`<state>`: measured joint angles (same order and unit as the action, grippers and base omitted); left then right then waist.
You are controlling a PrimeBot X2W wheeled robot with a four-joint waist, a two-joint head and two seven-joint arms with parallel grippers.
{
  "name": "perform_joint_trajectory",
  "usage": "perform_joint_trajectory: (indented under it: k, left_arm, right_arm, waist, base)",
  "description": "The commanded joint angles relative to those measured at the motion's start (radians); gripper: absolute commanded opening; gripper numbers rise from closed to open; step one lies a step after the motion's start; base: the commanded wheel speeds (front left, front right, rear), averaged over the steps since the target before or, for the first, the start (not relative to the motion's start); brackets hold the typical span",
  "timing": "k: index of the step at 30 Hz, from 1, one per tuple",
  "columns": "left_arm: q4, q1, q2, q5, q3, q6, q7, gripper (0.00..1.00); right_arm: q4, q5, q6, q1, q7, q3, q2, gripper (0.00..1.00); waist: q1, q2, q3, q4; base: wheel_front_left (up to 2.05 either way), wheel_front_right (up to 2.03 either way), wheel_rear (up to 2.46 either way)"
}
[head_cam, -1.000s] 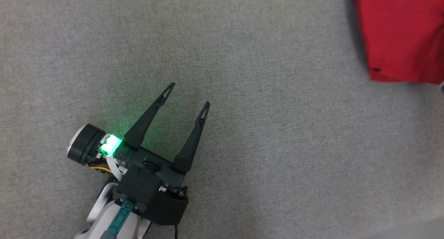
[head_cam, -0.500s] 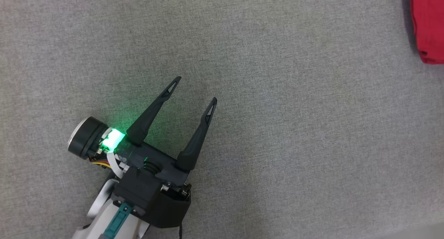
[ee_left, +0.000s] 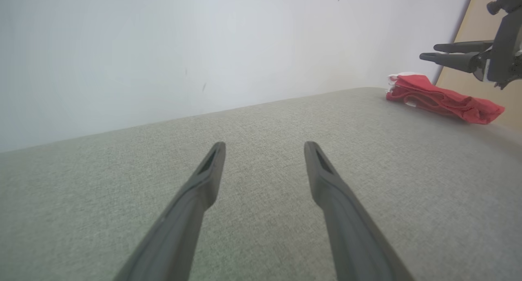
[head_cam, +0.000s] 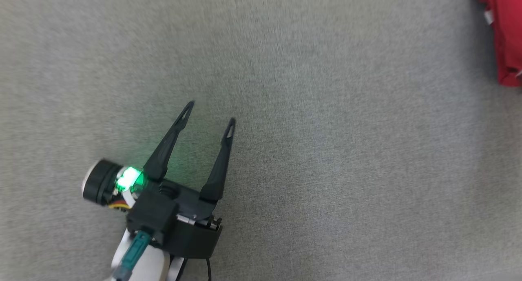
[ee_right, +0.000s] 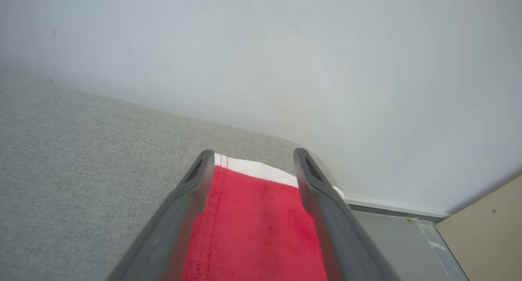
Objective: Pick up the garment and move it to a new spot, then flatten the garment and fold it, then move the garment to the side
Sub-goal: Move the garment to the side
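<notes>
Head view: left hand (head_cam: 210, 113) sits lower left over the table (head_cam: 326, 150). Two long, dark, tapered fingers (head_cam: 171, 138) with slotted tips are spread wide, nothing between them. Green LED (head_cam: 129, 178) is lit at the wrist next to a black cylindrical housing (head_cam: 98, 186). A teal connector (head_cam: 134, 252) and pale forearm (head_cam: 147, 268) sit behind it. Red garment (head_cam: 507, 40) is cut off by the right edge of frame, well apart from the left hand. It's soft fabric folded into a thick stack with layered edges showing and a small white tag (head_cam: 488, 16) on its left side.

Left wrist view: own fingers spread, empty, over bare table top. The garment lies at the far right corner of the table as a low, slightly rumpled stack. Right hand (ee_left: 428, 51) hangs above it, clear of the fabric.

Right wrist view: right hand fingers stand wide apart and grip nothing. The garment shows below in the gap between them. Its texture reads as a fine, fuzzy knit, with two stitch rows (ee_right: 218, 179) down one side and a white band (ee_right: 257, 169) across the far edge.

Table top is grey woven fabric, matte, with a rounded corner. Plain pale wall (ee_left: 204, 48) stands right behind it, with a few small dark specks. Past the corner are a grey ledge (ee_right: 391, 240), a white trim strip (ee_right: 391, 203) and a tan panel (ee_right: 485, 224).
</notes>
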<state>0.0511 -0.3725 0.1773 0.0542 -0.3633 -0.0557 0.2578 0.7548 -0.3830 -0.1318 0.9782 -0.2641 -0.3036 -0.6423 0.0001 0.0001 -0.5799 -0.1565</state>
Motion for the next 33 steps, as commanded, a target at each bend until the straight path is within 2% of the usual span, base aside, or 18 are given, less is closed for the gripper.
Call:
perform_joint_trajectory:
  k: [1,5,11,17,21,26,33]
  left_arm:
    - [-0.006,0.026,-0.014,0.023,0.010,0.009,0.006,1.00]
    - [-0.032,0.089,-0.041,0.088,0.064,0.029,0.008,1.00]
    - [-0.061,0.174,-0.072,0.144,0.154,0.060,0.008,1.00]
    - [-0.094,0.239,-0.088,0.145,0.213,0.061,0.007,1.00]
    - [-0.098,0.274,-0.100,0.153,0.236,0.049,0.007,1.00]
    - [-0.085,0.317,-0.109,0.155,0.257,0.033,0.007,1.00]
    - [-0.050,0.413,-0.120,0.102,0.266,0.011,0.007,1.00]
  right_arm:
    - [-0.021,0.007,0.002,-0.049,-0.001,0.016,0.021,1.00]
    - [-0.147,0.055,0.002,-0.194,-0.001,0.027,0.140,1.00]
    - [-0.236,0.088,0.002,-0.330,-0.001,-0.007,0.250,1.00]
    - [-0.294,0.113,0.002,-0.444,-0.001,0.006,0.369,1.00]
    - [-0.370,0.104,0.002,-0.514,-0.001,0.017,0.412,1.00]
    - [-0.443,0.126,0.002,-0.604,-0.001,0.031,0.430,1.00]
    - [-0.534,0.157,0.002,-0.799,-0.001,0.088,0.463,1.00]
  waist:
    - [-0.0001,-0.0001,0.079,0.031]
    - [-0.0001,-0.0001,0.176,0.070]
    - [-0.0001,-0.0001,0.281,0.107]
    - [-0.0001,-0.0001,0.372,0.137]
    - [-0.0001,-0.0001,0.427,0.156]
    - [-0.0001,-0.0001,0.485,0.172]
    - [-0.0001,-0.0001,0.581,0.189]
  base:
    - [0.00,0.00,0.00]
    - [0.00,0.00,0.00]
    - [0.00,0.00,0.00]
    - [0.00,0.00,0.00]
    - [0.00,0.00,0.00]
    - [0.00,0.00,0.00]
    - [0.00,0.00,0.00]
